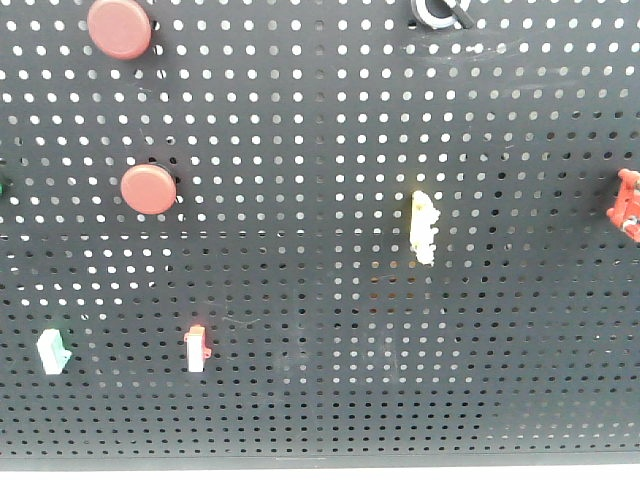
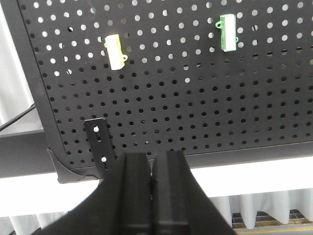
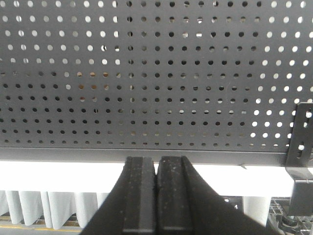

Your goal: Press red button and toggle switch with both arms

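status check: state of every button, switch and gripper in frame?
upper red button: untouched, nothing near it
lower red button: untouched
yellow switch: untouched, lever position unclear
left gripper: jaws shut, empty, below the pegboard
right gripper: jaws shut, empty, below the panel

Dark grey perforated pegboard (image 1: 320, 180), 2 red buttons (image 1: 148, 188), pale yellow switch (image 1: 424, 228), black grippers (image 2: 150, 169)
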Controlling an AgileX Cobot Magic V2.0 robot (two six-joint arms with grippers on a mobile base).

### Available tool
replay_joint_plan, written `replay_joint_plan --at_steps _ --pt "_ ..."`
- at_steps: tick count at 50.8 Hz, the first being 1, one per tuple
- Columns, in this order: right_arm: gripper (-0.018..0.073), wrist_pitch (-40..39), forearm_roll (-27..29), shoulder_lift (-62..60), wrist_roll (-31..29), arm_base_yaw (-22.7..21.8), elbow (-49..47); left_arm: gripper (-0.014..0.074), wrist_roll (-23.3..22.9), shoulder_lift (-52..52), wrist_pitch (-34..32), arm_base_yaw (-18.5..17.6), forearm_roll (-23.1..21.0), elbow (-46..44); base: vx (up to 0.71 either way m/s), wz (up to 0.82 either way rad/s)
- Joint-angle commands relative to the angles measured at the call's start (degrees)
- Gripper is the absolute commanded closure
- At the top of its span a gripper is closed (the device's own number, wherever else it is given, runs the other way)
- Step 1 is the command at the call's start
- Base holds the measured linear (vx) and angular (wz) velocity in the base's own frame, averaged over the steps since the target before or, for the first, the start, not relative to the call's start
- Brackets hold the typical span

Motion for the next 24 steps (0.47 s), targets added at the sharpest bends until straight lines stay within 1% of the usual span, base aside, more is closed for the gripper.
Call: replay_joint_plan --at_steps 1,24 --pt "0.0559 -4.5 0.0 -0.1 -0.2 -0.2 0.6 0.0595 -0.4 -0.3 -4.7 -0.1 -0.6 1.5 0.00 0.00" --pt "0.0559 -4.5 0.0 -0.1 -0.3 -0.2 0.6 0.0595 -0.4 -0.3 -4.7 -0.1 -0.6 1.5 0.00 0.00"
